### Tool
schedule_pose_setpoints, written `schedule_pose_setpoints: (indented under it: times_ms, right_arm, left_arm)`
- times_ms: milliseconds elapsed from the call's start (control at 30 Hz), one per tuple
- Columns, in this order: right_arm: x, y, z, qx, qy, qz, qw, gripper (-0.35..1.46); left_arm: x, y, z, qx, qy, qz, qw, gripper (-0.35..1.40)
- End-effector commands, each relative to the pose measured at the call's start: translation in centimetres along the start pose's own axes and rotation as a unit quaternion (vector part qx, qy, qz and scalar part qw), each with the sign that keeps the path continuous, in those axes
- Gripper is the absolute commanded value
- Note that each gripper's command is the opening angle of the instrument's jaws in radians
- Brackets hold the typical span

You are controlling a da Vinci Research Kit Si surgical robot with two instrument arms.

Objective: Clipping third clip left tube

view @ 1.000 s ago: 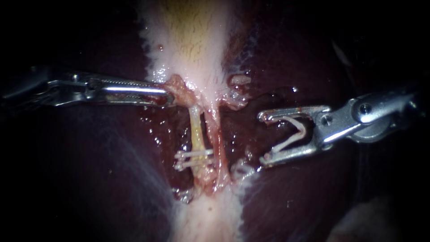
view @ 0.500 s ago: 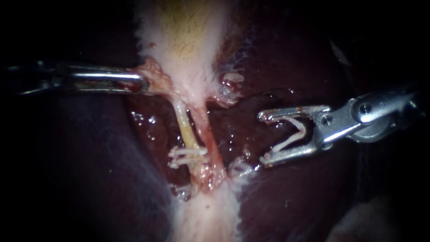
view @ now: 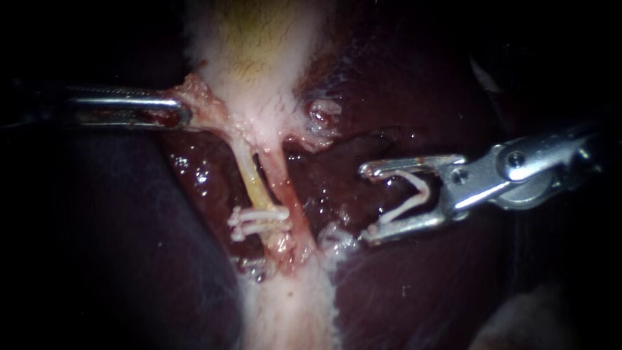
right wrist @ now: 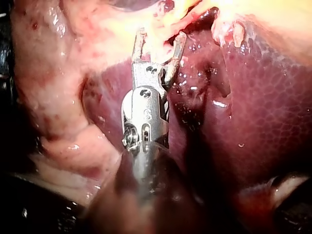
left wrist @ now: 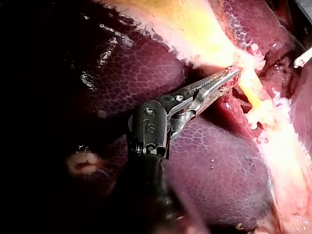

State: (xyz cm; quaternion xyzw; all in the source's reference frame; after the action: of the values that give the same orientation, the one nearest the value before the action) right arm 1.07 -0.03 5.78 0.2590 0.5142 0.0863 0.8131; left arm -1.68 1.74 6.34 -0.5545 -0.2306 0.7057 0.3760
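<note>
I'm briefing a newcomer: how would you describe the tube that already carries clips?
Start at the pale gallbladder hanging down the middle over the dark liver. Two thin tubes leave its narrow end; the left tube is the yellowish one crossed by white clips, while the pinker right tube is bare.

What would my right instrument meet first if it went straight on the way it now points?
Probably the reddish right tube, which lies between the right instrument, carrying its clip, and the yellowish left tube with two clips. Depth is unclear; it might pass above.
</note>
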Motion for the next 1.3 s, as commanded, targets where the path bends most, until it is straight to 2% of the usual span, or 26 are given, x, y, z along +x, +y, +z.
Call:
schedule_pose_setpoints:
  times_ms: [33, 200, 433, 567, 867, 1300]
  right_arm:
    - [0.02, -0.01, 0.06, 0.000, 0.001, 0.012, 0.9999, 0.50]
    - [0.18, 0.04, 0.34, 0.005, 0.006, 0.079, 0.9969, 0.50]
    - [0.27, 0.18, 0.61, 0.002, 0.008, 0.114, 0.9934, 0.50]
    - [0.20, 0.25, 0.74, 0.006, 0.007, 0.118, 0.9929, 0.50]
    - [-0.04, 0.42, 1.03, 0.020, 0.004, 0.128, 0.9916, 0.49]
    - [-0.20, 0.76, 1.05, -0.004, 0.008, 0.130, 0.9914, 0.49]
  left_arm:
    - [0.00, 0.00, 0.00, 0.000, 0.000, 0.000, 1.0000, -0.35]
    - [-0.01, 0.00, 0.00, 0.000, 0.000, 0.001, 1.0000, -0.35]
    - [-0.01, 0.02, 0.01, 0.001, 0.000, 0.000, 1.0000, -0.35]
    - [-0.01, 0.04, 0.00, 0.001, 0.000, 0.000, 1.0000, -0.35]
    - [-0.01, 0.05, 0.00, 0.002, 0.000, 0.000, 1.0000, -0.35]
    - [-0.01, 0.07, 0.00, 0.002, 0.000, 0.001, 1.0000, -0.35]
